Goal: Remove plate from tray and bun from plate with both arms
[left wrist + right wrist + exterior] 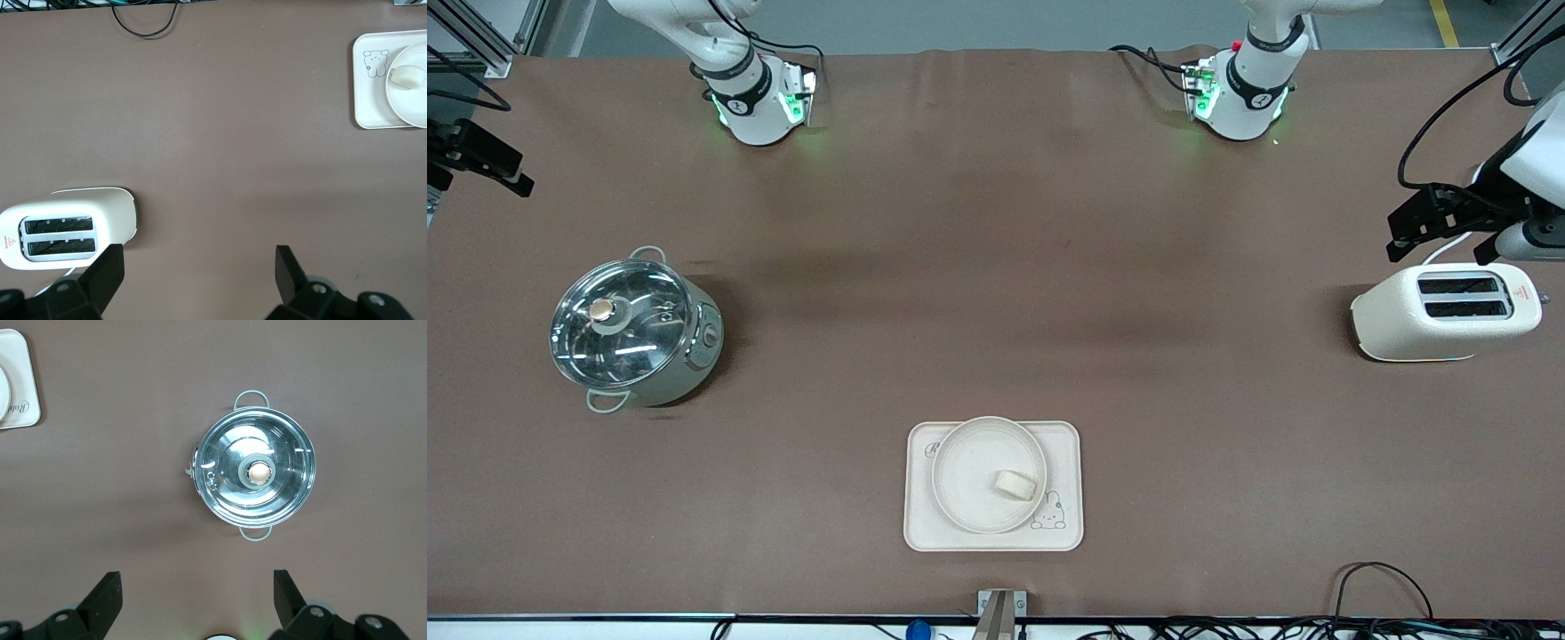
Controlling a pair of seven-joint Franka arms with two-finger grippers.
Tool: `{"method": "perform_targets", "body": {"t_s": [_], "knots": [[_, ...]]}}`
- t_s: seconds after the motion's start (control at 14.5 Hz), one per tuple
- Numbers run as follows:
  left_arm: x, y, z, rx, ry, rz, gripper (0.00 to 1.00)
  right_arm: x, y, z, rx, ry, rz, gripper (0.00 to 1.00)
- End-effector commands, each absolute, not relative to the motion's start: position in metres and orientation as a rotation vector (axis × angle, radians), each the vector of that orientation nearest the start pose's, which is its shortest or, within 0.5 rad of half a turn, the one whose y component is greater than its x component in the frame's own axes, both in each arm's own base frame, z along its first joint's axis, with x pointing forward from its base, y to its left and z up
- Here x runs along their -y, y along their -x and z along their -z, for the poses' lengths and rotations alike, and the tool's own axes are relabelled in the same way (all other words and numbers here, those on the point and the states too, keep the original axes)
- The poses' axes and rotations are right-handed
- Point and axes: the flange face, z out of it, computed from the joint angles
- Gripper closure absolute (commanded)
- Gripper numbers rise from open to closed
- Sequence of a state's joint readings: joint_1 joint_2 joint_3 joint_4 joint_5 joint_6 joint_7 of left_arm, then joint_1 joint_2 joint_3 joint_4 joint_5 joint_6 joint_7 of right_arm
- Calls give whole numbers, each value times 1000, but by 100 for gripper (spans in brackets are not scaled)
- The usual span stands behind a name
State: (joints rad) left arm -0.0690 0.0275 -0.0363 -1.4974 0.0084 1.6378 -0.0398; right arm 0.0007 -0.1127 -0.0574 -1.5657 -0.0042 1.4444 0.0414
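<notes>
The round cream plate (971,462) sits on the rectangular rabbit tray (1063,533), near the front camera at mid-table. The small pale bun (1016,484) lies on the plate, toward the rabbit drawing. The left wrist view shows the plate (415,103), the bun (405,77) and the tray (367,93). My left gripper (1440,233) is open and empty, up in the air beside the toaster; its jaws stand wide apart (200,267). My right gripper (480,158) is open and empty, high at the right arm's end of the table (198,587), with the pot in its view.
A cream toaster (1445,311) stands at the left arm's end of the table and shows in the left wrist view (67,227). A steel pot with a glass lid (631,329) stands at the right arm's end (257,475). Cables lie along the table edge nearest the camera.
</notes>
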Motion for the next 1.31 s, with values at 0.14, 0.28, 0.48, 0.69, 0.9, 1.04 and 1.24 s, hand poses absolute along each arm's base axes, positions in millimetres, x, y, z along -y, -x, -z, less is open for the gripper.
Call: {"method": "perform_targets", "body": {"t_s": [0.14, 0.28, 0.48, 0.69, 0.9, 1.04, 1.24], "knots": [[57, -570, -656, -99, 3137, 176, 0, 35, -498, -678, -149, 3134, -22, 0], [59, -569, -657, -70, 3141, 176, 0, 36, -499, -679, -152, 3139, -15, 0], [60, -569, -654, -67, 3135, 167, 0, 11, -500, -684, -101, 3149, 12, 0], [62, -569, -654, -74, 3133, 167, 0, 0, -503, -683, -47, 3139, 21, 0], [62, -568, -654, -77, 3133, 160, 0, -17, -521, -666, -18, 3130, 26, 0], [60, -568, -654, -72, 3133, 160, 0, -22, -538, -651, -14, 3098, 35, 0], [63, -569, -653, -84, 3132, 158, 0, -37, -583, -610, -67, 2940, 96, 0]]}}
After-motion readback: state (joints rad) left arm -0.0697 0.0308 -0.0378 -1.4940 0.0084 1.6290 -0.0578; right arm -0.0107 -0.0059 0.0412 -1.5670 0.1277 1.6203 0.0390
